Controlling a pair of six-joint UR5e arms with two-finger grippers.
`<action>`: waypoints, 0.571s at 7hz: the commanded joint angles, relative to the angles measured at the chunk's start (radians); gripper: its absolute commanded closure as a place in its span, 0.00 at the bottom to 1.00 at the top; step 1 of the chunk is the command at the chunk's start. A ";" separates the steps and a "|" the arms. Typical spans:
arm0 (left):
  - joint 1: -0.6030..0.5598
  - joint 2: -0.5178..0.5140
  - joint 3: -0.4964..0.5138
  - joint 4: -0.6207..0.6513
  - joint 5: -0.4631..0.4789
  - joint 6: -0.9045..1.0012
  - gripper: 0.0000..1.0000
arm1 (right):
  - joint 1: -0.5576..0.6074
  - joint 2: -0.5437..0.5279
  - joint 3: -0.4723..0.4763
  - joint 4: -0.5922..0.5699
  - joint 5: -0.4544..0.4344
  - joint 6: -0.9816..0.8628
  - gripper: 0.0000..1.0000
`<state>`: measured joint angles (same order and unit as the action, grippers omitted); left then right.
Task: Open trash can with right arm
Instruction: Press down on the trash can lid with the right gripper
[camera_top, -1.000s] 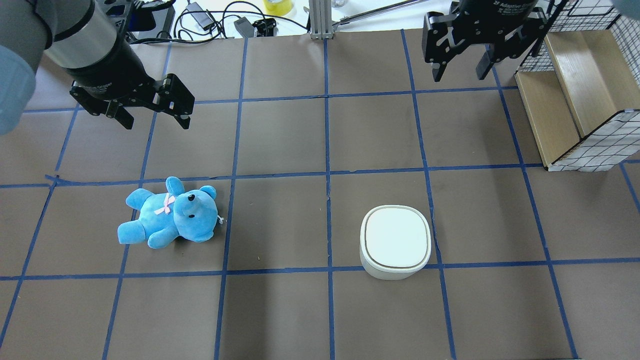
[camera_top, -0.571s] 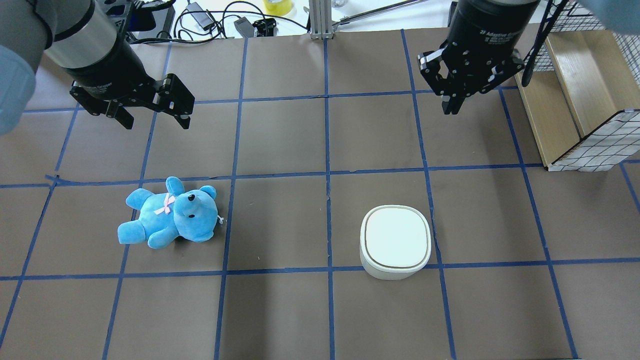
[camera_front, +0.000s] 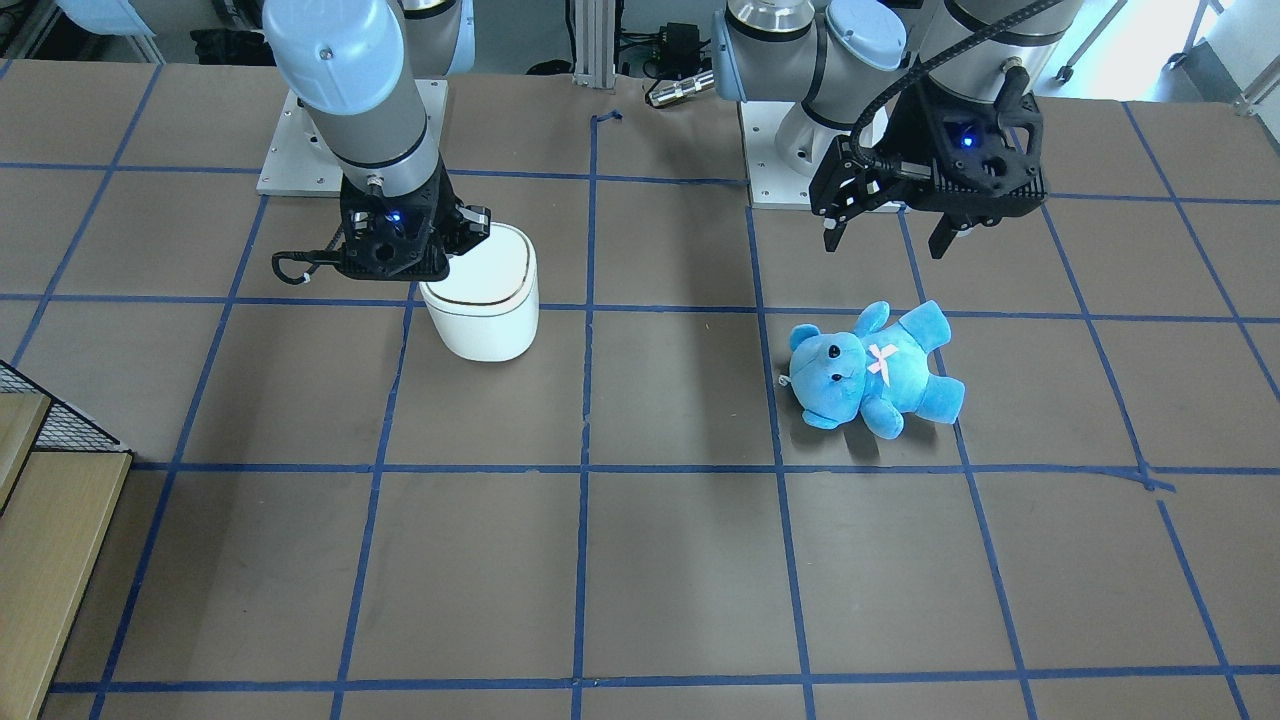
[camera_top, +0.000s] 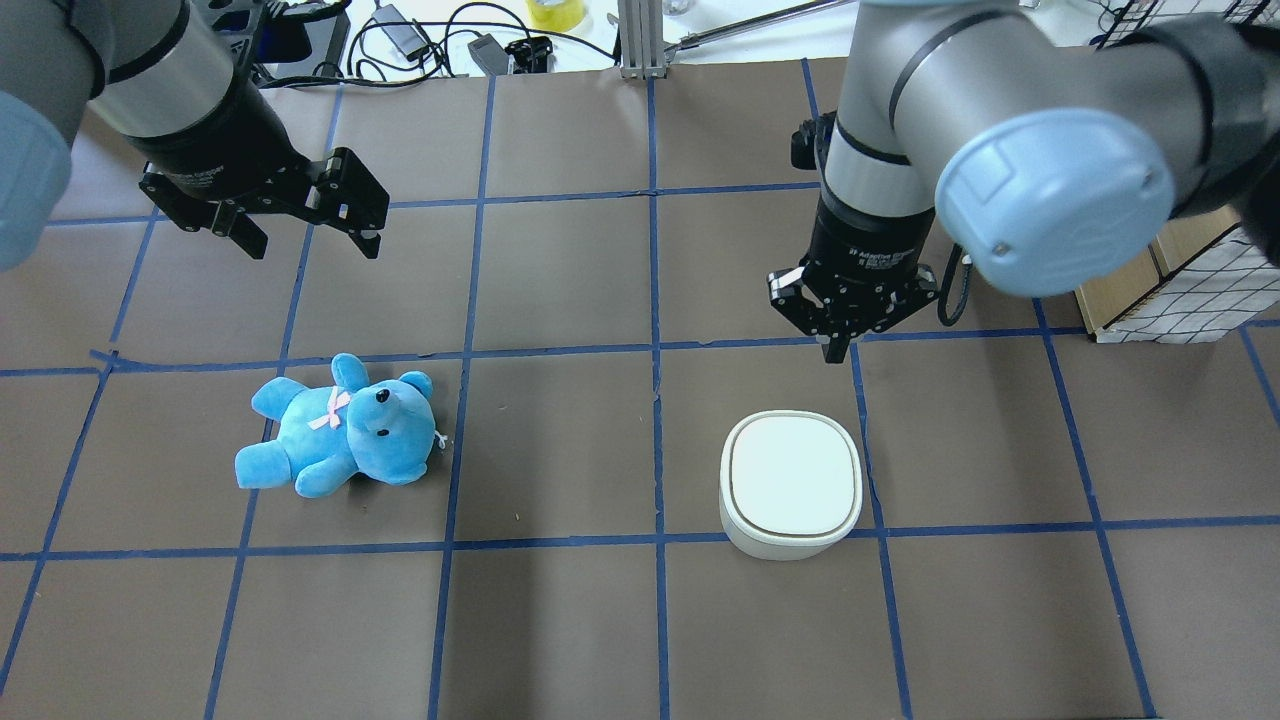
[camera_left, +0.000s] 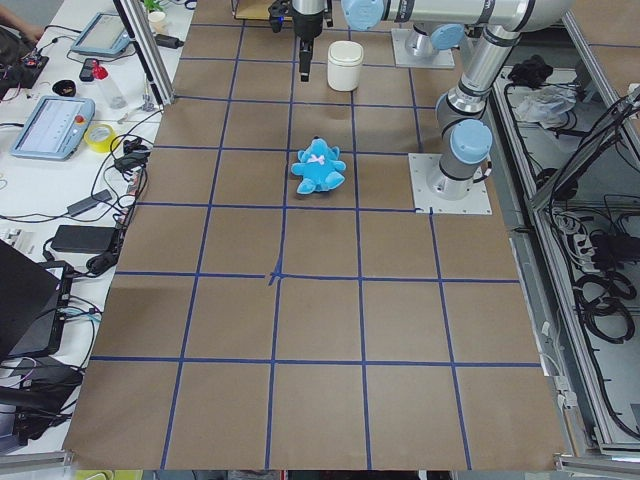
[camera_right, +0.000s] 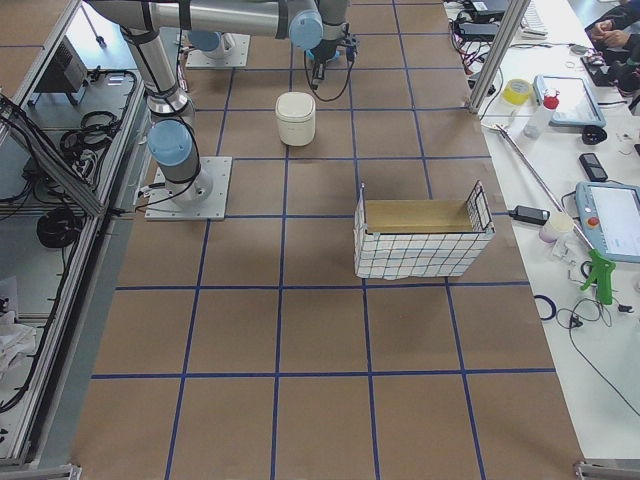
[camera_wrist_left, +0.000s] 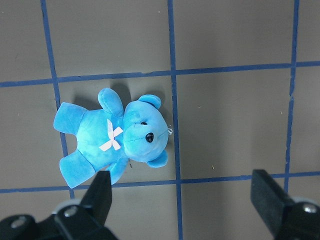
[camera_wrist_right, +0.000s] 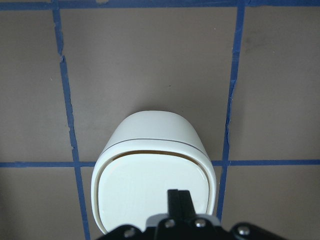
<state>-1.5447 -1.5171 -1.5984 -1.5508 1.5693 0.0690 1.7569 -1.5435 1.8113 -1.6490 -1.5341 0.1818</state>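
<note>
The white trash can (camera_top: 790, 485) stands on the brown table with its lid closed; it also shows in the front view (camera_front: 480, 315) and the right wrist view (camera_wrist_right: 155, 185). My right gripper (camera_top: 835, 350) is shut and empty. It hangs above the can, just past the lid's far edge in the overhead view, and does not touch it. In the right wrist view its closed fingertips (camera_wrist_right: 178, 197) sit over the lid. My left gripper (camera_top: 312, 243) is open and empty, high above the table beyond the blue teddy bear (camera_top: 340, 430).
A wire basket with wooden panels (camera_top: 1190, 290) stands at the back right, behind my right arm. Cables and tape (camera_top: 420, 40) lie along the table's far edge. Blue tape lines grid the table.
My right arm has swung from the back right corner down toward the trash can, and its gripper has shut. The left arm, the teddy and the can have not moved.
</note>
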 joint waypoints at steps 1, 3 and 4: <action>0.000 0.000 0.000 0.000 0.000 0.000 0.00 | 0.010 -0.004 0.120 -0.080 -0.006 -0.004 1.00; 0.000 0.000 0.000 0.000 0.000 0.000 0.00 | 0.022 -0.001 0.128 -0.075 -0.012 -0.004 1.00; 0.000 0.000 0.000 0.000 0.000 0.000 0.00 | 0.026 0.003 0.147 -0.077 -0.012 -0.002 1.00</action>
<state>-1.5447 -1.5171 -1.5984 -1.5509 1.5693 0.0690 1.7767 -1.5442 1.9398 -1.7247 -1.5441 0.1782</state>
